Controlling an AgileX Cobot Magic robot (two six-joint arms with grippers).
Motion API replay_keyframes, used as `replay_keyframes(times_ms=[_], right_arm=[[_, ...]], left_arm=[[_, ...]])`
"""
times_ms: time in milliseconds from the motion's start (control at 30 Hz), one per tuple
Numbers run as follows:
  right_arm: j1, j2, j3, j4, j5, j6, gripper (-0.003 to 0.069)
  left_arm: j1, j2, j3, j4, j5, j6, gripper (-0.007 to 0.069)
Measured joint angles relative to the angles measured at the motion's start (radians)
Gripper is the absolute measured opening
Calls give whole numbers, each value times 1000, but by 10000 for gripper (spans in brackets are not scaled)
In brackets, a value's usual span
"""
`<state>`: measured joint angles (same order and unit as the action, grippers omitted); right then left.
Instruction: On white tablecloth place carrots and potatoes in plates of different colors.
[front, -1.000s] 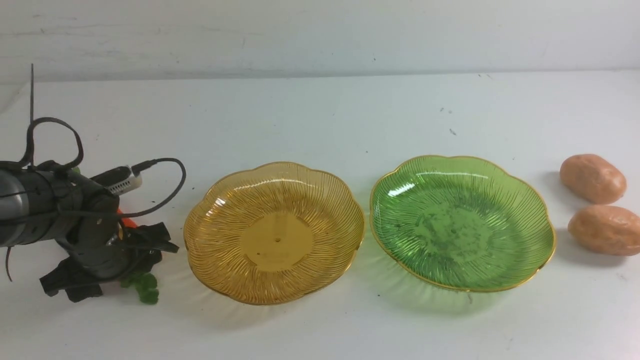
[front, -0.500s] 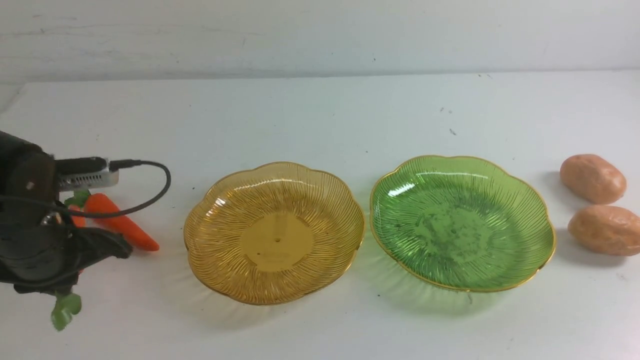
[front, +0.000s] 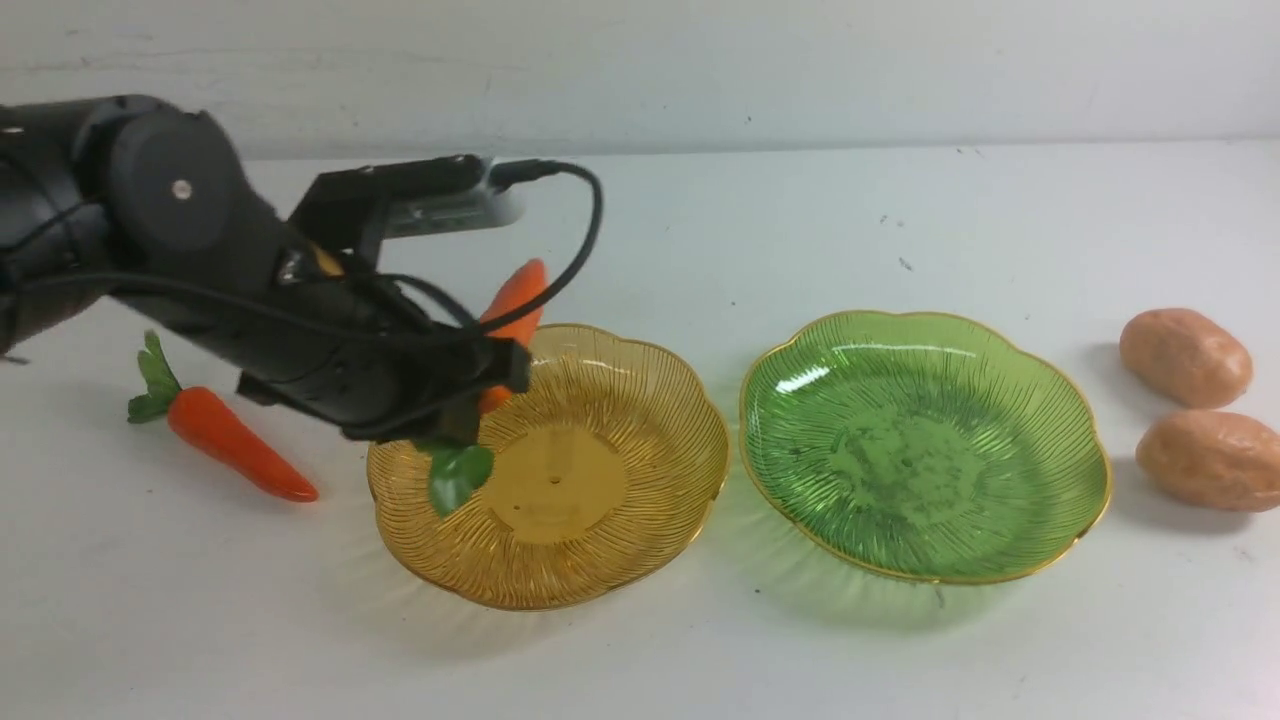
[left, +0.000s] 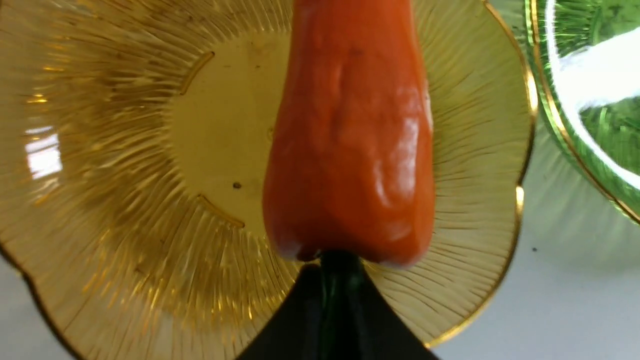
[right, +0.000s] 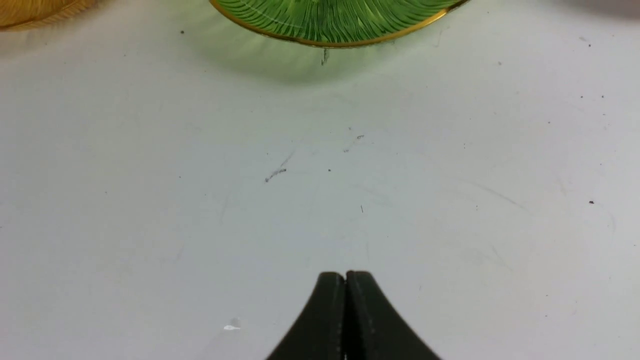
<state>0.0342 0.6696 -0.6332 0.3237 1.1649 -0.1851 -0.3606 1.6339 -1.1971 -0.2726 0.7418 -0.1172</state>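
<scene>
My left gripper (front: 480, 395) is shut on the green top of a carrot (front: 512, 300) and holds it tip up above the near left rim of the amber plate (front: 640, 500). In the left wrist view the carrot (left: 350, 130) hangs over the amber plate (left: 100, 150). A second carrot (front: 235, 450) lies on the white tablecloth (front: 700, 220) left of that plate. The green plate (front: 925, 445) is empty. Two potatoes (front: 1185, 356) (front: 1210, 460) lie right of it. My right gripper (right: 345, 276) is shut and empty over bare cloth, near the green plate's front rim (right: 330, 42).
A grey wall runs along the back of the table. Black cables (front: 590, 230) loop around my left wrist. The cloth has small dark specks (front: 905, 263).
My left gripper has risen from the cloth at the far left and moved right with a carrot, to above the amber plate. The other carrot stays on the cloth.
</scene>
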Motion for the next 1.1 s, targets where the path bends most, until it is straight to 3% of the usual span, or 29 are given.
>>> replay_keyframes(times_ms=[300, 667, 767, 833, 933, 1033, 1100], right_arm=[[0, 0, 0, 0, 0, -1, -15], [0, 0, 0, 0, 6, -2, -15], [0, 0, 0, 0, 21, -2, -15], [0, 0, 0, 0, 31, -2, -15], [0, 0, 0, 0, 34, -2, -15], [0, 0, 0, 0, 34, -3, -15], [0, 0, 0, 0, 34, -3, -15]], left_arm=[[-1, 137, 0, -9, -89, -1, 76], [-1, 176, 0, -12, -98, 0, 369], [-1, 170, -40, -15, -38, 0, 468], [0, 152, -95, -10, 28, -1, 494], [25, 109, -216, 38, 198, -4, 412], [103, 89, -321, 175, 363, -1, 150], [170, 86, -352, 259, 426, 5, 63]])
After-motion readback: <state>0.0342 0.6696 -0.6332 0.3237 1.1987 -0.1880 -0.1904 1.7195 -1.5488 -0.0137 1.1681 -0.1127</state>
